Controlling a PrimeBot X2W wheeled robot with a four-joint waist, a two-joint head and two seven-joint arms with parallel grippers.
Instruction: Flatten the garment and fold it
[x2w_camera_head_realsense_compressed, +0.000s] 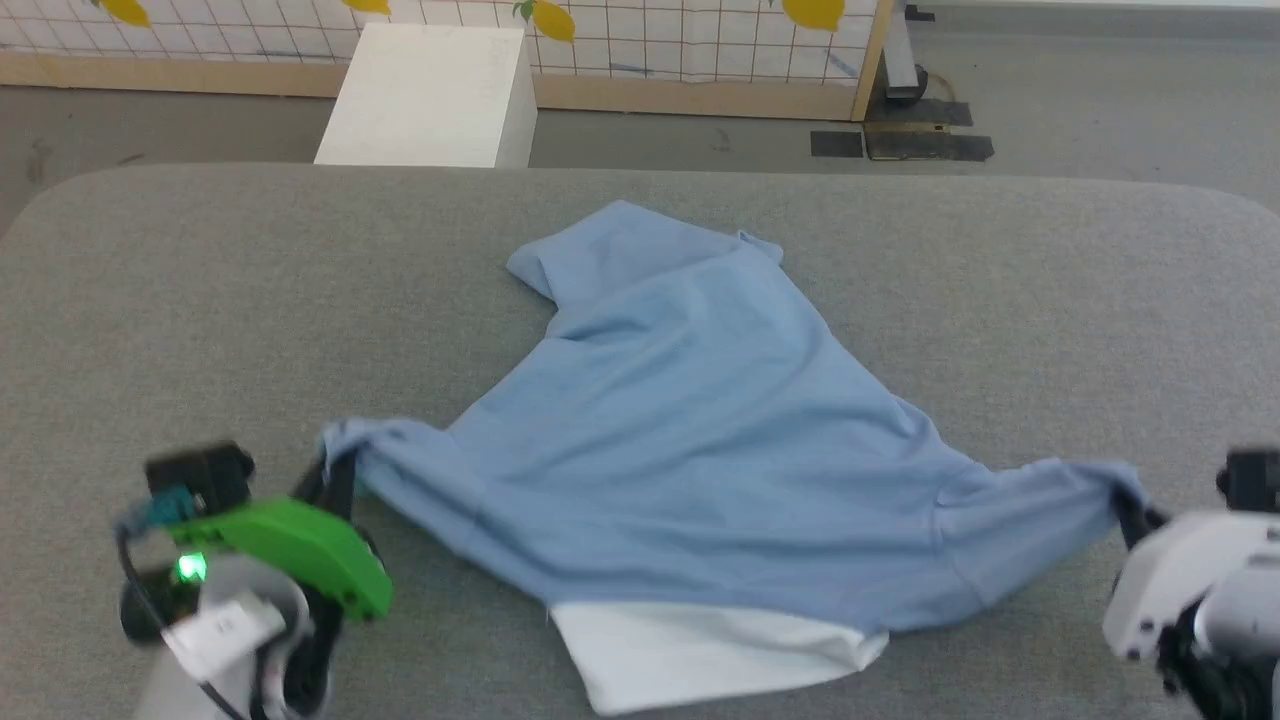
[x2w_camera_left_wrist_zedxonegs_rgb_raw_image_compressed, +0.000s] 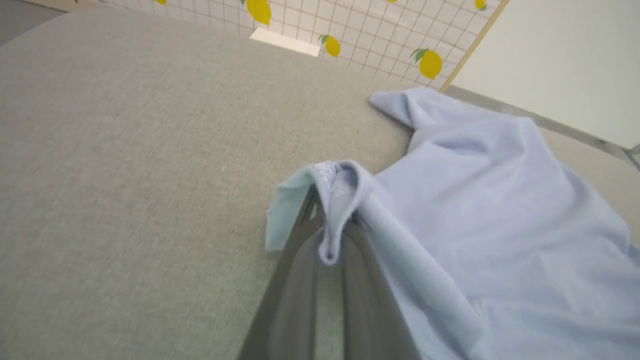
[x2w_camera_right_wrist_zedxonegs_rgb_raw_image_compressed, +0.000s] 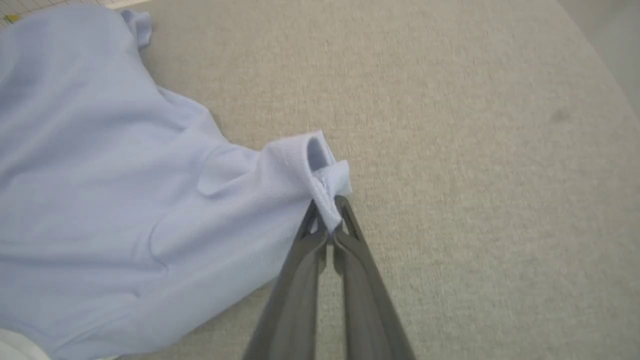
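The garment (x2w_camera_head_realsense_compressed: 680, 430), a light blue shirt, lies stretched across the grey table (x2w_camera_head_realsense_compressed: 180, 300), with a white layer (x2w_camera_head_realsense_compressed: 690, 650) showing under its near edge. My left gripper (x2w_camera_head_realsense_compressed: 335, 470) is shut on the garment's left corner, and in the left wrist view that gripper (x2w_camera_left_wrist_zedxonegs_rgb_raw_image_compressed: 330, 220) has bunched cloth (x2w_camera_left_wrist_zedxonegs_rgb_raw_image_compressed: 500, 200) draped over its tips. At the far right, my right gripper (x2w_camera_head_realsense_compressed: 1130, 515) is shut on the other corner. The right wrist view shows this gripper (x2w_camera_right_wrist_zedxonegs_rgb_raw_image_compressed: 327, 212) pinching a fold of the blue fabric (x2w_camera_right_wrist_zedxonegs_rgb_raw_image_compressed: 125, 175). The cloth is slack between both grips.
A white box (x2w_camera_head_realsense_compressed: 430, 95) stands on the floor beyond the table's far edge. Behind it runs a gridded panel with yellow lemon shapes (x2w_camera_head_realsense_compressed: 550, 20). Bare grey tabletop lies left, right and beyond the shirt.
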